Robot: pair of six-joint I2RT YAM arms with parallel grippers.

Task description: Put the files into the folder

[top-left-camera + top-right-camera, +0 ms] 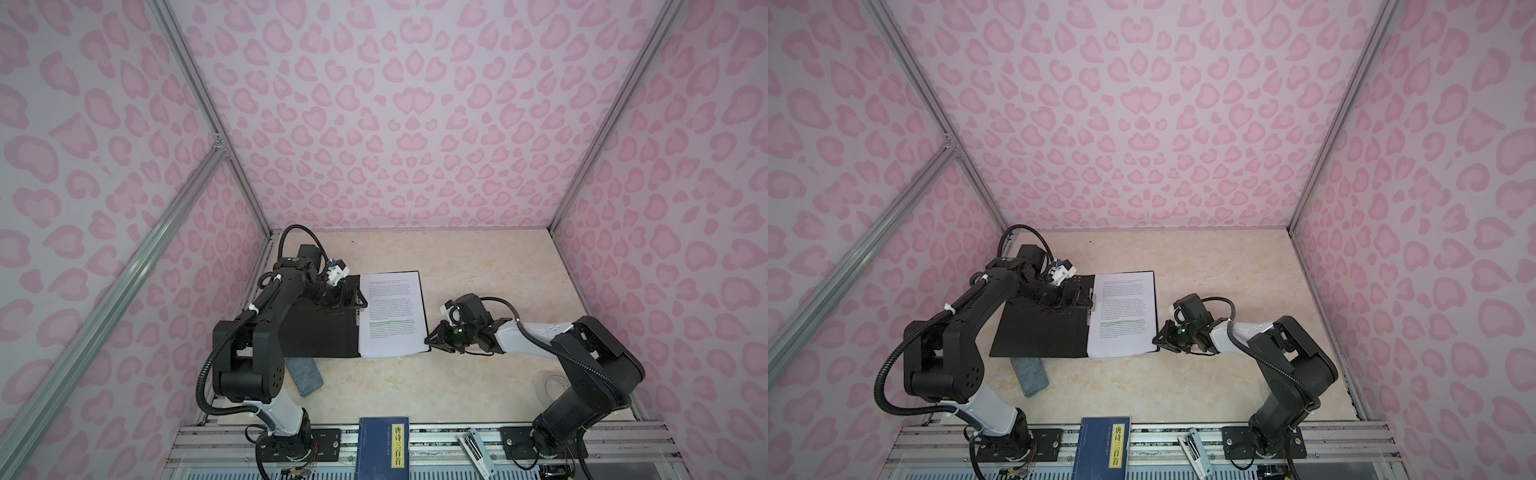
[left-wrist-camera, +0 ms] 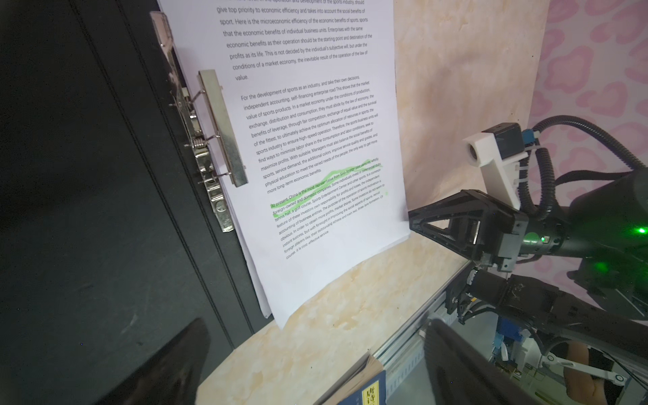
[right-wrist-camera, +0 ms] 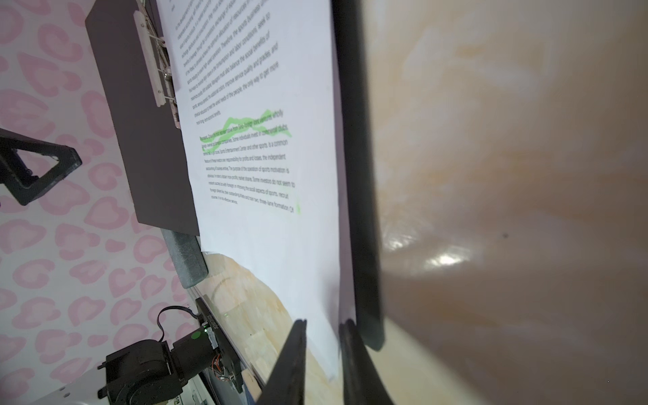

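Observation:
The folder [image 1: 320, 332] [image 1: 1038, 332] lies open on the table with its black inside up and its metal clip [image 2: 221, 129] raised along the spine. The files [image 1: 392, 316] [image 1: 1123, 316] [image 2: 315, 140] [image 3: 259, 157], white printed sheets with green-highlighted lines, rest on its right half. My left gripper [image 1: 353, 297] [image 2: 315, 364] hovers open over the folder's left half beside the clip, holding nothing. My right gripper [image 1: 430, 336] [image 2: 410, 219] [image 3: 322, 326] is at the sheets' right edge near the front corner. Its jaws stand slightly apart with the paper edge between them.
A grey block [image 1: 307, 376] [image 1: 1030, 374] pokes out from under the folder's front left corner. A dark blue book with a yellow label [image 1: 384, 449] lies on the front rail, with a small white and black tool [image 1: 476, 451] beside it. Pink patterned walls enclose the table.

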